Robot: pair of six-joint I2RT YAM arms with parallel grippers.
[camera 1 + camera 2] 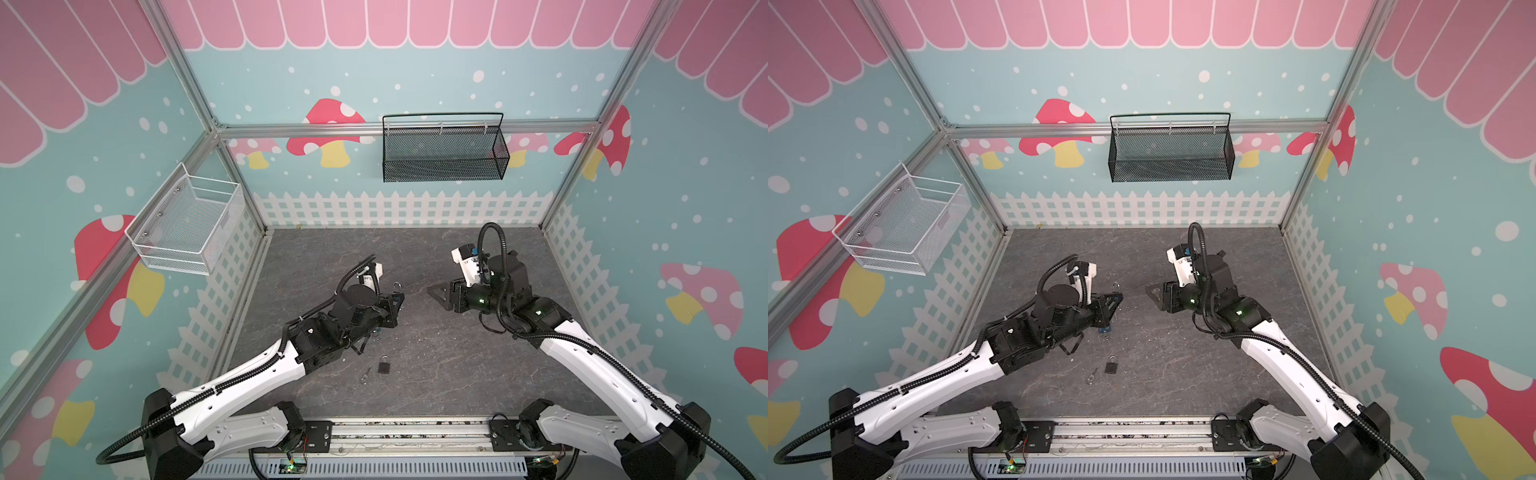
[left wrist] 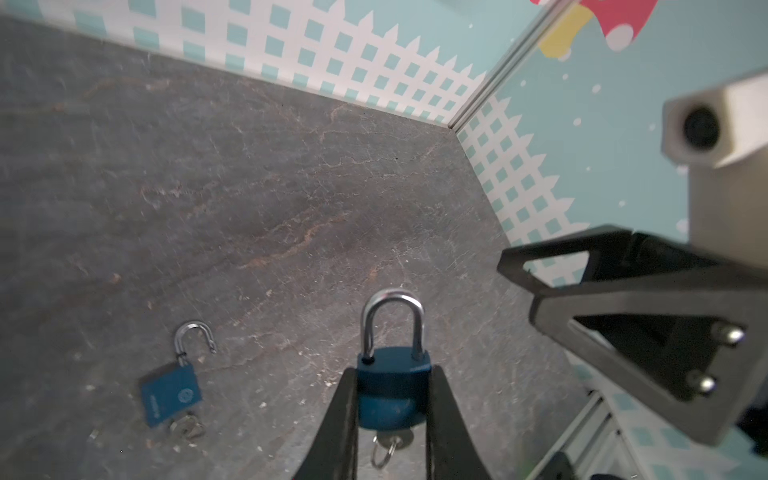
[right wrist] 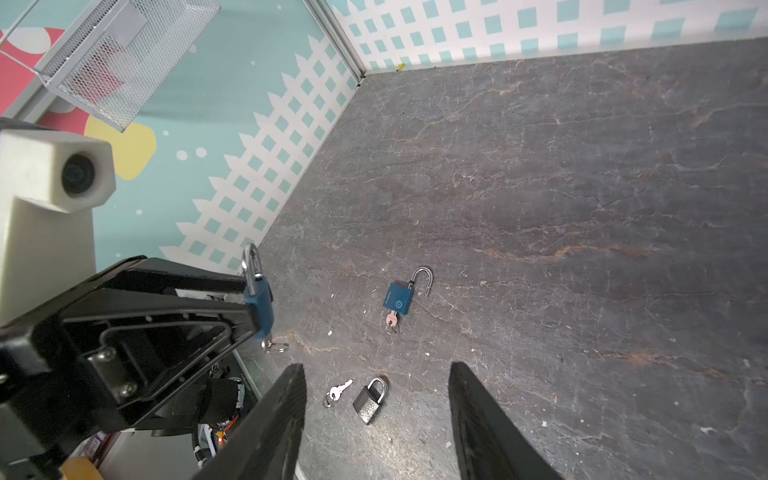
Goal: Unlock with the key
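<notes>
left gripper (image 2: 392, 372) is clenching a blue padlock (image 2: 390, 397) with key (image 2: 385, 445) inserted; right gripper (image 3: 376, 367) is hovering released; white basket (image 1: 174, 249) and black basket (image 1: 442, 160) are hanging.

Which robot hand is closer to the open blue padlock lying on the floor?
Left. The left gripper, clamped on a second blue padlock, hangs well above and off to the side of the open padlock. The right gripper, jaws open and empty, is farther off across the middle.

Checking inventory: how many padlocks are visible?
3. A blue padlock with steel shackle sits in the left gripper; a blue padlock with open shackle lies on the grey table; a small dark metal padlock lies beside a silver key. Arms may hide more.
</notes>
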